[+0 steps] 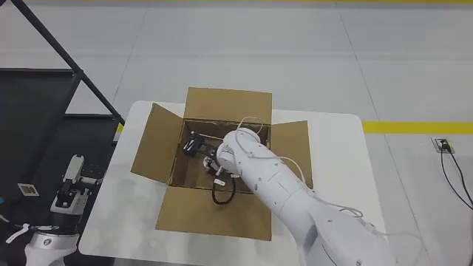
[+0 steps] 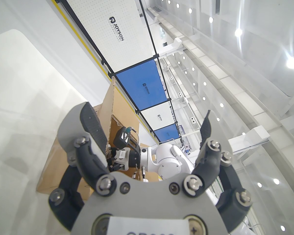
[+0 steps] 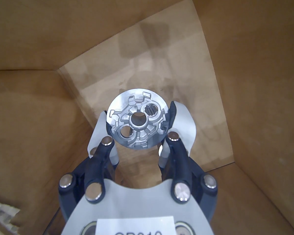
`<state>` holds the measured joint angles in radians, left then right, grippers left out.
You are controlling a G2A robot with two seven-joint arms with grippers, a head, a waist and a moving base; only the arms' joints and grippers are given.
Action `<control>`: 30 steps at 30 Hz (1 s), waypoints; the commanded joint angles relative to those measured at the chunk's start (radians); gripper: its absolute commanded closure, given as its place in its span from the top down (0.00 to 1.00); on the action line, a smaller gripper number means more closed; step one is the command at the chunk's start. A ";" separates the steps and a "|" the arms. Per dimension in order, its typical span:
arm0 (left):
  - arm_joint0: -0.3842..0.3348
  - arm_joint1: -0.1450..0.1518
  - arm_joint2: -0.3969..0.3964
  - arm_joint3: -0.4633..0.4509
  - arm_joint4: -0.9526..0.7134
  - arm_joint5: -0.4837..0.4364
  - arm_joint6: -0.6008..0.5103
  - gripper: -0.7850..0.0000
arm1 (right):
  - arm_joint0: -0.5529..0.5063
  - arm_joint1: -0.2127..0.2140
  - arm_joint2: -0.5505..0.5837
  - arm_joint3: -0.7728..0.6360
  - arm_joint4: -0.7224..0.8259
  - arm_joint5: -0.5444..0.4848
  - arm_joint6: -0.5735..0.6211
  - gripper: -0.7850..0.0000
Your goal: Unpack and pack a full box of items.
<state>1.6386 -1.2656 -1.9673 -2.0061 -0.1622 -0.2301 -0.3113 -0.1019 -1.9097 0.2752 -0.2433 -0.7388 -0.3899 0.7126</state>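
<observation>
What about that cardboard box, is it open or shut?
Open. The cardboard box has four flaps spread outward in the top view, and the right gripper is inside it, shut on a metal disc.

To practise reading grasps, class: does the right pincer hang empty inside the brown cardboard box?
No, the right pincer is shut on a round silver metal disc with holes, inside the brown cardboard box.

I see ceiling lamps point(image 2: 238, 32) flare starry; the floor point(image 1: 295, 37) toward twelve o'clock lies evenly bright; inside the box point(image 3: 39, 25), dimmer light, soft shadows.
</observation>
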 commanded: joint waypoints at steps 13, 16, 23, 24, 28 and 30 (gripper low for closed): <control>0.000 0.000 0.000 0.000 0.000 0.000 0.000 1.00 | 0.009 -0.017 0.032 0.061 0.007 -0.061 -0.046 1.00; 0.000 0.000 0.000 0.000 0.000 0.000 0.000 1.00 | 0.016 -0.016 0.038 0.052 0.003 -0.087 -0.070 1.00; 0.000 0.000 0.000 0.000 0.000 0.000 0.000 1.00 | 0.071 0.001 0.064 0.014 0.001 -0.156 -0.145 1.00; 0.000 0.000 0.000 0.000 0.000 0.000 0.000 1.00 | 0.077 0.005 0.068 0.008 -0.001 -0.164 -0.153 1.00; 0.000 0.000 0.000 0.000 0.000 0.000 0.000 1.00 | 0.100 0.031 0.094 -0.029 0.010 -0.233 -0.190 1.00; 0.000 0.000 0.000 0.000 0.000 0.000 0.000 1.00 | 0.110 0.049 0.111 -0.057 0.018 -0.289 -0.212 1.00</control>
<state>1.6386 -1.2656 -1.9673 -2.0061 -0.1622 -0.2301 -0.3113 0.0030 -1.8715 0.3757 -0.2828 -0.7265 -0.6406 0.5134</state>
